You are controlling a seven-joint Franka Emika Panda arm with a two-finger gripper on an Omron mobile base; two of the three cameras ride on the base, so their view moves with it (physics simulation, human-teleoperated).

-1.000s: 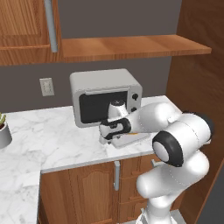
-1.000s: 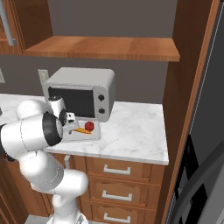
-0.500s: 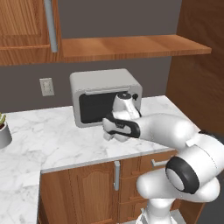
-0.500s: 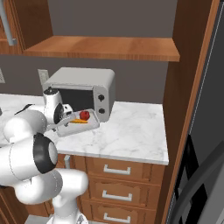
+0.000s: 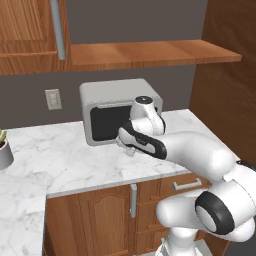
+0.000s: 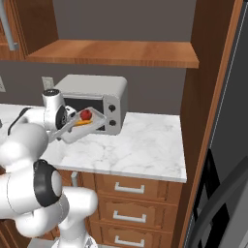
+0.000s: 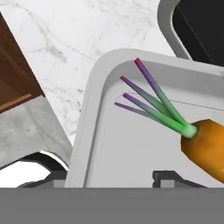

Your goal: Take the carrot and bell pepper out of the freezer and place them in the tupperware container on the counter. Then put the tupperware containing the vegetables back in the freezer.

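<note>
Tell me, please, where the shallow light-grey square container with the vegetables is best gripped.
At its raised rim, near a corner, coming from the side. The shallow light-grey square container is flat, and its thin wall suits narrow jaws; the carrot and pepper occupy the middle.

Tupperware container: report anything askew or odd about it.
The tupperware container is tilted in the air above the counter, gripped by the gripper at one edge; the carrot and bell pepper remain inside.
</note>
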